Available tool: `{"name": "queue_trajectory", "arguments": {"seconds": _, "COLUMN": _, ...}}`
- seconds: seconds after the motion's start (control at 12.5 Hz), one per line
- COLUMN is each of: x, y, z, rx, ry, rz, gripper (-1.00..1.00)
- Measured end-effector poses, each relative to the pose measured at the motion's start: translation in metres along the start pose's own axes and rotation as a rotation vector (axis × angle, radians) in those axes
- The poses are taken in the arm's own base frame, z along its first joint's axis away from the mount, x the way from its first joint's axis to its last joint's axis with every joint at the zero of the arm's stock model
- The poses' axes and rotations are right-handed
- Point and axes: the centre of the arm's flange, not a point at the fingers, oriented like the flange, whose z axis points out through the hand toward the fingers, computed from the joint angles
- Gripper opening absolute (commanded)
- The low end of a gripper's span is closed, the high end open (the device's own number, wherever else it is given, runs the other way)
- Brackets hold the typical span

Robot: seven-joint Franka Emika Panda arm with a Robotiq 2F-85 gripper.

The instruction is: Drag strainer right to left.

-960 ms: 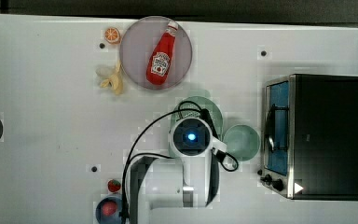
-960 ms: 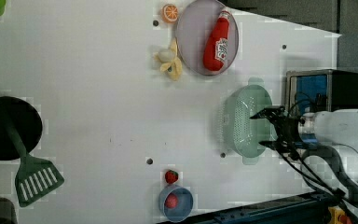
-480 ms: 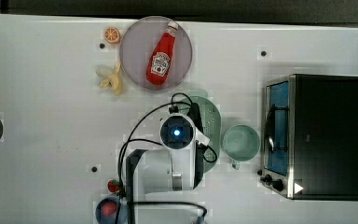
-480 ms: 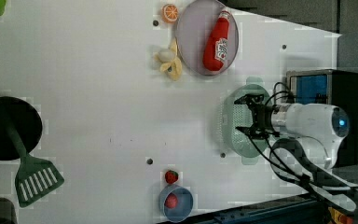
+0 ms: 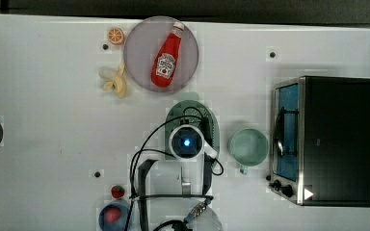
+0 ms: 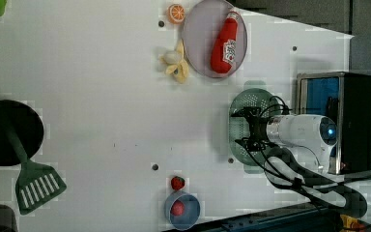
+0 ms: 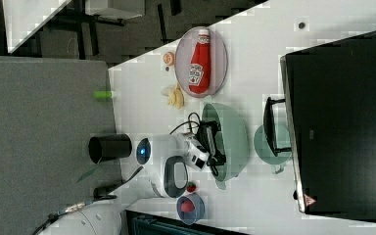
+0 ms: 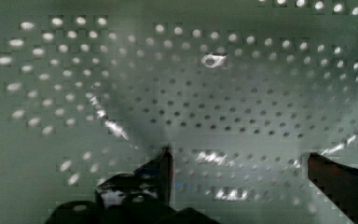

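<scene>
The strainer (image 5: 175, 119) is a pale mint-green oval colander on the white table, just to the top view's left of the round green cup (image 5: 248, 147). My gripper (image 8: 240, 163) is lowered inside it, open, and its dark fingers (image 8: 163, 170) stand wide apart close over the perforated floor (image 8: 214, 84). Nothing lies between them. In the left view the gripper (image 6: 250, 130) hangs over the strainer (image 6: 239, 121). The right view has the gripper (image 7: 215, 142) inside the strainer's bowl (image 7: 235, 142). The arm's wrist hides the strainer's middle in the top view.
A grey plate (image 5: 137, 57) with a ketchup bottle (image 5: 166, 60) lies just beyond the strainer, with a banana (image 5: 114, 82) and an orange slice (image 5: 116, 35) beside it. A toaster oven (image 5: 327, 139) stands past the cup. A blue bowl (image 5: 113, 214) and a strawberry (image 5: 118, 191) lie near the arm's base.
The arm has moved toward the top view's left and down from above the strainer's middle, and the gripper now sits inside the bowl. The strainer has shifted a little to the left, away from the cup.
</scene>
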Motion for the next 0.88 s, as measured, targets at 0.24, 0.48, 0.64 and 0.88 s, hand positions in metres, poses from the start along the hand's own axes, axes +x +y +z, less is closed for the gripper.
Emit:
{"name": "queue_trajectory", "arguments": {"seconds": 0.24, "x": -0.02, "y": -0.011, "z": -0.01, "rx": 0.038, "ry": -0.018, "rz": 0.053, "gripper": 1.0}}
{"name": "queue_trajectory", "arguments": {"seconds": 0.48, "x": -0.043, "y": -0.013, "z": -0.011, "rx": 0.035, "ry": -0.015, "rz": 0.039, "gripper": 1.0}}
{"name": "queue_trajectory", "arguments": {"seconds": 0.64, "x": -0.062, "y": -0.019, "z": -0.013, "rx": 0.047, "ry": -0.021, "rz": 0.016, "gripper": 1.0}}
{"name": "queue_trajectory", "arguments": {"seconds": 0.88, "x": -0.095, "y": -0.018, "z": -0.006, "rx": 0.019, "ry": -0.031, "rz": -0.022, "gripper": 1.0}}
